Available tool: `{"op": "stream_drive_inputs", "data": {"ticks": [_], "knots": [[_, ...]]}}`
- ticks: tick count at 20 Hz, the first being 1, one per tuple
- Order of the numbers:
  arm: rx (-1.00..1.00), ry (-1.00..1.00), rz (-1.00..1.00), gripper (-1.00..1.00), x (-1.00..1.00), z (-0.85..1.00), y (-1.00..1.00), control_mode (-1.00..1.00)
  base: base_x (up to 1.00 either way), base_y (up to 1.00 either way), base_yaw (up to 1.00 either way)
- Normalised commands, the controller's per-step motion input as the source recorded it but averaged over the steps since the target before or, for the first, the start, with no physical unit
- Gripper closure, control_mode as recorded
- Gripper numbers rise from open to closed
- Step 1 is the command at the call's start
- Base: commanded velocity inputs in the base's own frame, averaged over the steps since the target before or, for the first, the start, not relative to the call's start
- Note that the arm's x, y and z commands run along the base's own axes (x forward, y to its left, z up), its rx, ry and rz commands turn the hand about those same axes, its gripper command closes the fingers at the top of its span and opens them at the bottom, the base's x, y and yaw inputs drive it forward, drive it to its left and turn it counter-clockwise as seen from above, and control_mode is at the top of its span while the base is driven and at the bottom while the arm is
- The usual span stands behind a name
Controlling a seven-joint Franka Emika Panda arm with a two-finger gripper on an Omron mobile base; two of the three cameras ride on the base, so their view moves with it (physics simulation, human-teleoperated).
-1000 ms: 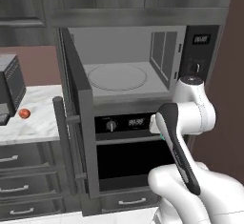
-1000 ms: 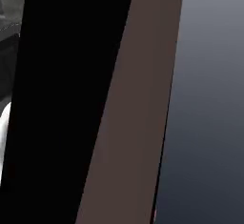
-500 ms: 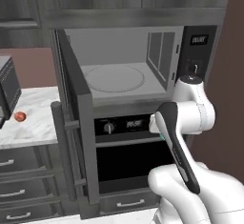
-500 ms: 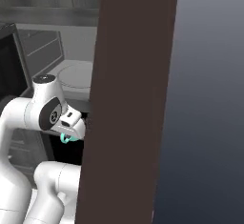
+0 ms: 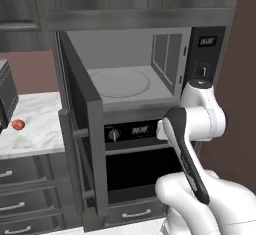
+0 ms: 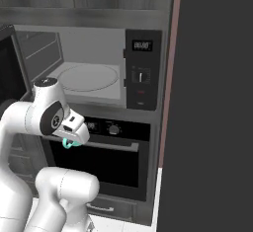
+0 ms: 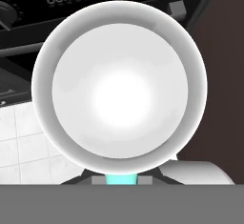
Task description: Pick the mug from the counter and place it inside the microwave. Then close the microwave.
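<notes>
Rendered kitchen of dark grey cabinetry, with a tall dark panel (image 6: 212, 102) close on the right in the right base view. Nearest, the white arm's two-finger gripper (image 6: 73, 138), held in front of the built-in oven (image 5: 135, 154) with its knobs, clock display and horizontal handle, below the level of the microwave's floor. Jaws drawn almost together, clamped on the small teal mug (image 6: 69, 143): only a sliver of teal peeking out beneath the hand in the right base view. In the hand view, the same mug (image 7: 119, 82) seen straight down its mouth, a wide round rim with a pale white interior and a strip of teal at the bottom edge by the fingers; behind it the oven's display and knobs, and a patch of white tiled floor at lower left. Mug therefore off the counter and carried in the air, outside the microwave. Further back and above the oven, the large built-in dark grey microwave (image 5: 200, 74), standing open: light grey interior, round turntable (image 5: 120, 83) bare, side control panel with display to the right of the cavity. Its dark glass door (image 5: 82, 129) swung out wide to the left, vertical bar handle facing forward. Off to the left, the white marble counter (image 5: 35, 129) with grey veining over dark drawers with silver handles, a small red-orange round fruit (image 5: 18, 124) lying on it, and a boxy grey appliance (image 5: 6, 99) at the left edge of the left base view.
</notes>
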Motion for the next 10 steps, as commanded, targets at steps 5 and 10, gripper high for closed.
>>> {"op": "stream_drive_inputs", "data": {"ticks": [5, 10], "knots": [[0.00, 0.00, 0.00, 1.00, 0.00, 0.00, 0.00, 1.00, 0.00, 0.31, 0.00], [0.00, 0.00, 0.00, 1.00, 0.00, 0.00, 0.00, 1.00, 0.01, 0.46, 0.01]]}}
